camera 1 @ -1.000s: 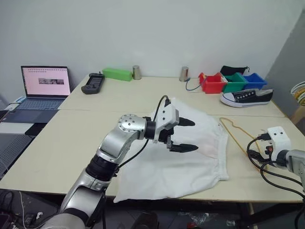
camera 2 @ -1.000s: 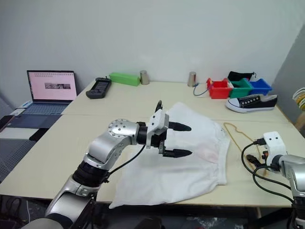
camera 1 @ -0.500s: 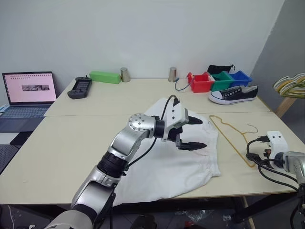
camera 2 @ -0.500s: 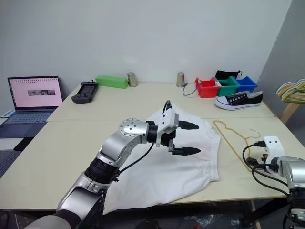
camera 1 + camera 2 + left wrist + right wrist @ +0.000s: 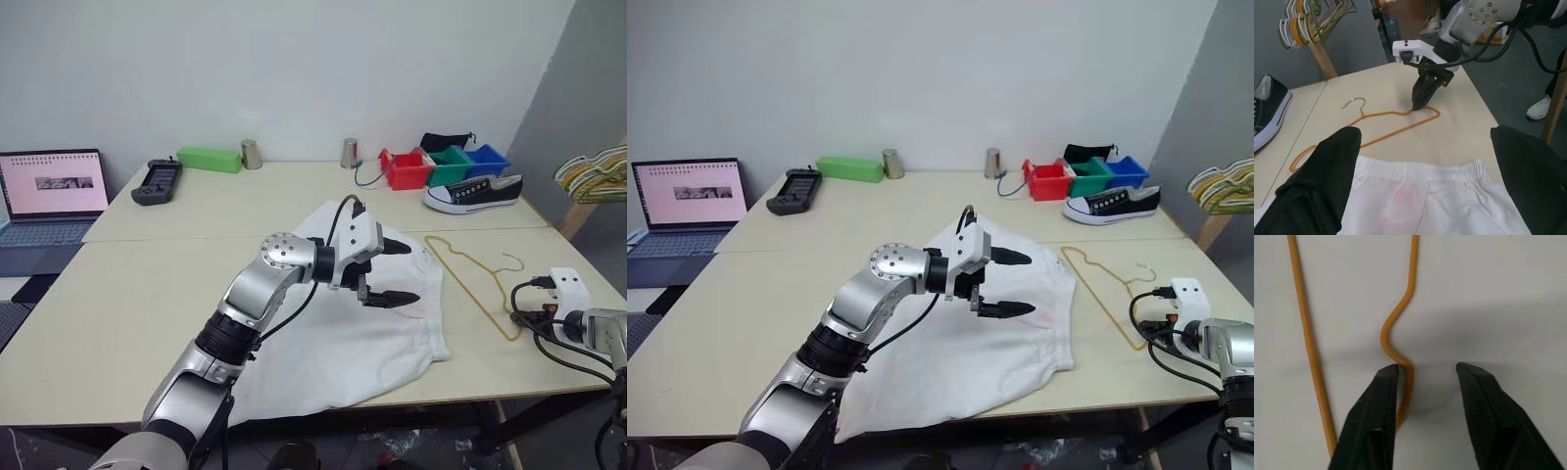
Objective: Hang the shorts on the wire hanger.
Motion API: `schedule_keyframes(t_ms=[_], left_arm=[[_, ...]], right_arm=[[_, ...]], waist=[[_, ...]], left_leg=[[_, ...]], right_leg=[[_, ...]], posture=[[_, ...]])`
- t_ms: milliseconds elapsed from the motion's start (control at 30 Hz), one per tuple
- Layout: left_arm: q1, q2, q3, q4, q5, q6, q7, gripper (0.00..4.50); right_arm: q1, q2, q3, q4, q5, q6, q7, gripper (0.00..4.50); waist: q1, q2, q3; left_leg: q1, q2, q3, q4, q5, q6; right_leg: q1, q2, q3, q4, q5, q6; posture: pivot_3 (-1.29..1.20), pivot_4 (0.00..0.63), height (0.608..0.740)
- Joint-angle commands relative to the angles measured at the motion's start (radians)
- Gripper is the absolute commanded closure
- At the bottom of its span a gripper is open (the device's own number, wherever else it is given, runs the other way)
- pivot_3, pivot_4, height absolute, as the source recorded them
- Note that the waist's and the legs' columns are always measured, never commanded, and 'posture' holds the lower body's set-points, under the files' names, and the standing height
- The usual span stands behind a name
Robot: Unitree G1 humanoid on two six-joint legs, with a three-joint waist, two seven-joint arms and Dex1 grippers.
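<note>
The white shorts (image 5: 338, 348) lie spread flat on the table, their elastic waistband (image 5: 1415, 169) facing the wire hanger. My left gripper (image 5: 402, 271) hovers open well above the shorts near the waistband and holds nothing. The thin yellow-gold wire hanger (image 5: 1396, 113) lies flat on the table to the right of the shorts. My right gripper (image 5: 1425, 367) points down at the hanger's near corner (image 5: 1436, 111). Its fingers stand apart on the table. The bent wire (image 5: 1400, 360) runs between them, against one fingertip (image 5: 1387, 373).
At the back of the table stand a green box (image 5: 209, 159), a black controller (image 5: 157, 181), two metal cups (image 5: 252, 154), coloured bins (image 5: 411, 168) and a sneaker (image 5: 472, 193). A laptop (image 5: 54, 186) stands at the far left. A rack of hangers (image 5: 593, 171) stands off the right edge.
The whole picture has shifted as the camera turned to the right. My left gripper keeps its place above the shorts. My right hand stays at the hanger's near end.
</note>
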Motion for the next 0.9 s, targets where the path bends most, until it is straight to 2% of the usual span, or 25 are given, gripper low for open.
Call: schedule_keyframes(t_ms=[33, 167, 400, 533, 667, 900], left_arm=[[-0.015, 0.005, 0.02, -0.024, 0.005, -0.019, 0.01, 0.0], [-0.007, 0.007, 0.02, -0.029, 0.008, -0.019, 0.014, 0.0], [0.006, -0.003, 0.033, -0.03, 0.004, -0.015, 0.047, 0.0], [0.031, 0.003, 0.051, -0.052, -0.009, 0.01, 0.07, 0.0], [0.041, 0.022, 0.084, -0.041, -0.014, 0.022, 0.088, 0.0], [-0.005, 0.066, 0.171, 0.04, -0.014, 0.015, 0.123, 0.0]], right_arm=[[0.007, 0.016, 0.031, 0.03, -0.003, -0.003, 0.018, 3.6], [-0.01, 0.013, 0.03, 0.059, -0.016, -0.035, 0.005, 4.44], [-0.023, 0.021, -0.034, 0.036, -0.005, -0.035, -0.056, 4.44], [0.01, 0.024, -0.091, -0.133, 0.009, -0.023, -0.108, 4.44], [0.044, 0.023, -0.094, -0.317, -0.027, -0.093, -0.166, 4.44], [0.043, -0.023, 0.039, -0.466, -0.196, -0.336, -0.224, 4.44]], waist=[[0.0, 0.0, 0.0], [0.0, -0.001, -0.001], [0.0, -0.003, -0.002], [0.0, -0.001, -0.001], [-0.002, 0.003, 0.0], [-0.014, 0.003, 0.001]], left_leg=[[0.0, 0.0, 0.0, 0.0, 0.0, 0.0], [0.0, 0.0, 0.0, 0.0, 0.0, 0.0], [0.001, 0.0, 0.0, 0.0, 0.0, 0.0], [0.0, 0.0, -0.001, 0.0, 0.0, 0.0], [-0.001, 0.0, -0.001, 0.0, 0.0, 0.0], [-0.001, -0.001, -0.001, 0.0, 0.0, 0.0]], right_leg=[[0.0, 0.0, 0.0, 0.0, 0.0, 0.0], [0.0, 0.0, 0.0, 0.0, 0.0, 0.0], [0.001, 0.0, 0.0, 0.0, 0.0, 0.0], [0.001, 0.0, 0.001, 0.0, 0.0, 0.0], [-0.001, 0.0, 0.001, 0.0, 0.0, 0.0], [-0.001, 0.0, 0.0, -0.001, -0.002, 0.004]], posture=[[0.35, 0.0, 0.74], [0.36, 0.0, 0.74], [0.33, 0.0, 0.74], [0.31, 0.0, 0.74], [0.29, 0.0, 0.74], [0.29, 0.0, 0.74]])
